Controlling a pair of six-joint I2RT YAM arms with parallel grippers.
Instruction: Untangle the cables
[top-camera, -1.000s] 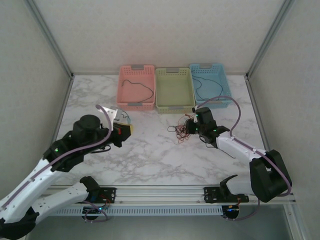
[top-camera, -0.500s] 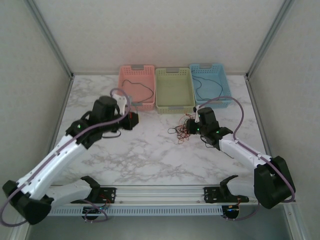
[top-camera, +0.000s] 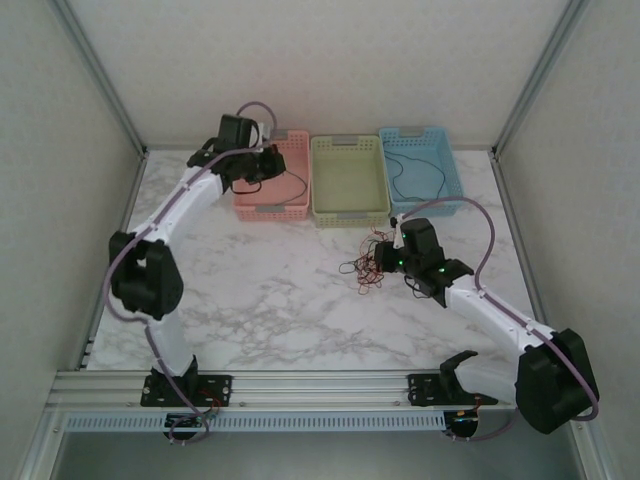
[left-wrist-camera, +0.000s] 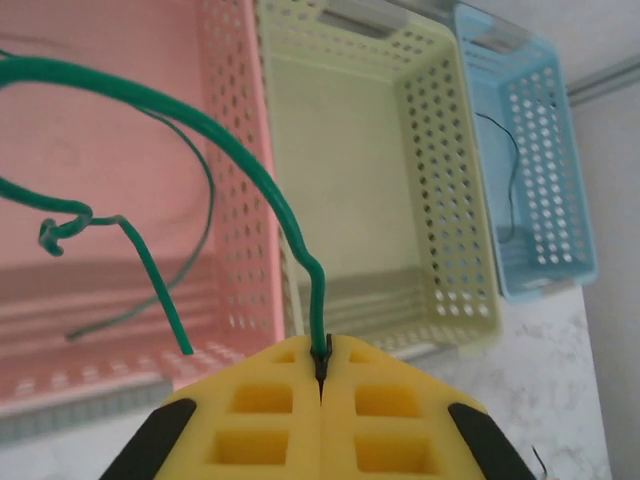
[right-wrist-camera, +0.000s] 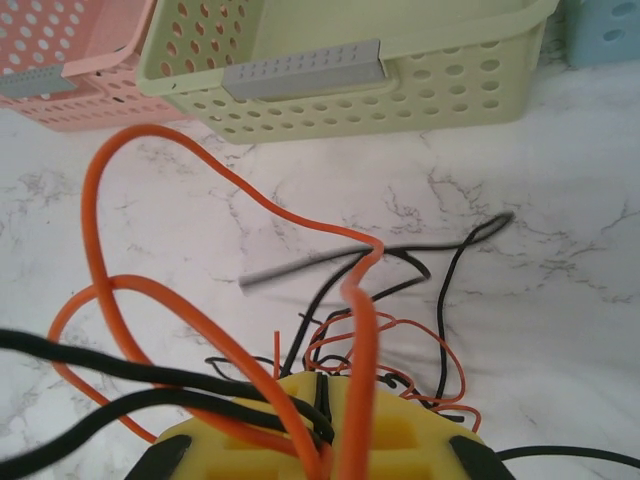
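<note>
**Left to right:** A white, grey-veined marble table (top-camera: 250, 300) sits in a booth of pale walls. Slanted aluminium posts (top-camera: 100, 75) stand at the rear corners, and a metal rail (top-camera: 320, 385) runs along the near edge, where both arms are bolted.

At far left, open marble runs from the wall to the left arm, which stretches up the table's left side to the back. There the left gripper (left-wrist-camera: 322, 352) hangs raised above the pink basket (top-camera: 290, 208), its yellow pads pressed together on one end of a green cable (left-wrist-camera: 319, 305). The cable arches up and leftward over the basket, ending in a small knot and a loose tail. A thin green cable (top-camera: 288, 172) lies inside the pink basket.

Beside it stands the yellow-green basket (top-camera: 348, 212), then the blue basket (top-camera: 425, 205), which holds a thin black wire (left-wrist-camera: 513, 190). All three line the back wall.

The wide middle of the table, in front of the baskets, lies open. Right of centre, just in front of the yellow-green basket, the cable tangle (top-camera: 362, 268) of orange and black strands rests on the marble. The right gripper (right-wrist-camera: 322, 392) sits at the tangle's right edge, its pads closed with orange and black strands pinched at the seam.

A narrow strip of marble runs between the right arm and the right wall.
</note>
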